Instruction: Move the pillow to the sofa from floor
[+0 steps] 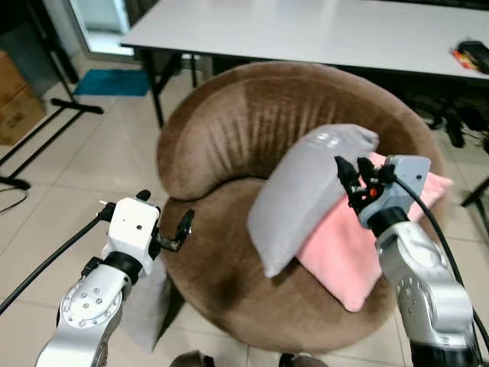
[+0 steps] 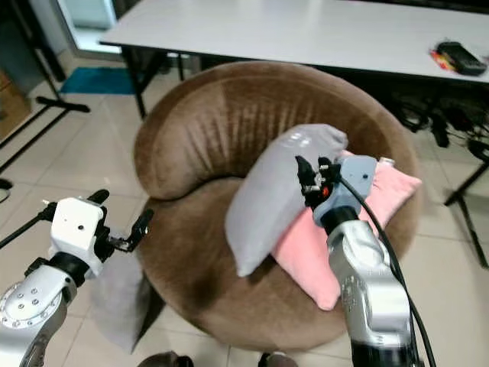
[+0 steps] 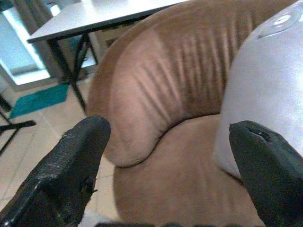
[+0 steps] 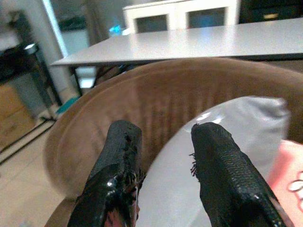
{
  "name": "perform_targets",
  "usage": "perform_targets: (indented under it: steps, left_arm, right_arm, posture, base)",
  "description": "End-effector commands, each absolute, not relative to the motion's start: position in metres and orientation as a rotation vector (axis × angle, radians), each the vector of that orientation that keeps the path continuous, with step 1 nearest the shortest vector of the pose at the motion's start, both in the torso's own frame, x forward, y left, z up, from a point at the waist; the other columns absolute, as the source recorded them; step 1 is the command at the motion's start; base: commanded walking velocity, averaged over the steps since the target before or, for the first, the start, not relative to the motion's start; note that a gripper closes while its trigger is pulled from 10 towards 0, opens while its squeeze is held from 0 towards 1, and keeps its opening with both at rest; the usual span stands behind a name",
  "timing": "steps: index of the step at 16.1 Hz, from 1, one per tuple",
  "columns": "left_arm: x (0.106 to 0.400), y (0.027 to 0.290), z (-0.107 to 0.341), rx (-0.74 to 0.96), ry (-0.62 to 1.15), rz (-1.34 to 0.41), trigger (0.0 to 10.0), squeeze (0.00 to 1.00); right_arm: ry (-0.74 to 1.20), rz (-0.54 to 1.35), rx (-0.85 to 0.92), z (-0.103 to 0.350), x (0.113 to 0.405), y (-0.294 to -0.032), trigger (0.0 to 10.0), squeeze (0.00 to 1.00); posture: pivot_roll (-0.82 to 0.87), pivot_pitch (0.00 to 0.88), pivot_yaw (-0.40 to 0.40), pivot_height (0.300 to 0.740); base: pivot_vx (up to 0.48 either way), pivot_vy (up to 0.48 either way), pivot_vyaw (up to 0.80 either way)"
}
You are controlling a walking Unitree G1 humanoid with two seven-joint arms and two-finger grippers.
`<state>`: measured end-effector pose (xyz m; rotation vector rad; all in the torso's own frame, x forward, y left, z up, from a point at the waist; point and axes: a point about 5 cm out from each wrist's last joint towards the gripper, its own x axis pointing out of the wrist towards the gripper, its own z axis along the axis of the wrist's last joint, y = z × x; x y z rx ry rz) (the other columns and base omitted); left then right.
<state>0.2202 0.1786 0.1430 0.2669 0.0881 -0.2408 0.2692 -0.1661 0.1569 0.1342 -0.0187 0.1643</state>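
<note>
A grey pillow [image 1: 306, 191] leans tilted on the seat of the round brown sofa [image 1: 229, 130], resting against a pink pillow [image 1: 344, 252] beside it. My right gripper [image 1: 348, 176] is open at the grey pillow's upper right edge, and its fingers [image 4: 222, 175] stand apart with nothing between them. My left gripper [image 1: 164, 212] is open just off the sofa's left front rim, facing the seat, with its fingers [image 3: 71, 165] spread wide. A grey cushion-like thing [image 2: 114, 302] lies on the floor under my left arm.
A white table [image 1: 306, 30] stands right behind the sofa, with dark items [image 1: 474, 55] on its right end and cables beneath. A cardboard box [image 1: 15, 99], black stand legs [image 1: 53, 107] and a teal mat [image 1: 111, 82] lie on the tiled floor to the left.
</note>
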Motion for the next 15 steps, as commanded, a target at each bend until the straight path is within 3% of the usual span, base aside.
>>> perform_targets:
  steps: [1, 5, 10, 15]
  left_arm:
    - [0.219, 0.18, 0.147, 0.277, 0.07, -0.223, 10.0, 0.0]
    - [0.22, 0.182, 0.148, 0.283, 0.068, -0.225, 10.0, 0.0]
    - [0.223, 0.18, 0.148, 0.284, 0.065, -0.231, 10.0, 0.0]
    - [0.224, 0.181, 0.149, 0.282, 0.063, -0.228, 10.0, 0.0]
  right_arm:
    - [0.026, 0.158, 0.101, 0.15, 0.261, -0.164, 10.0, 0.0]
    - [0.081, 0.186, 0.085, 0.151, 0.256, -0.151, 10.0, 0.0]
    - [0.113, 0.162, 0.167, 0.148, 0.255, -0.156, 10.0, 0.0]
    - [0.119, 0.169, 0.138, 0.149, 0.256, -0.155, 10.0, 0.0]
  posture:
    - [-0.04, 0.132, 0.001, 0.74]
    - [-0.04, 0.126, 0.009, 0.74]
    - [-0.03, 0.121, 0.014, 0.74]
    - [-0.03, 0.115, 0.014, 0.74]
  base:
    - [0.0, 0.27, 0.0]
    - [0.0, 0.269, 0.0]
    - [0.0, 0.263, 0.0]
    - [0.0, 0.251, 0.0]
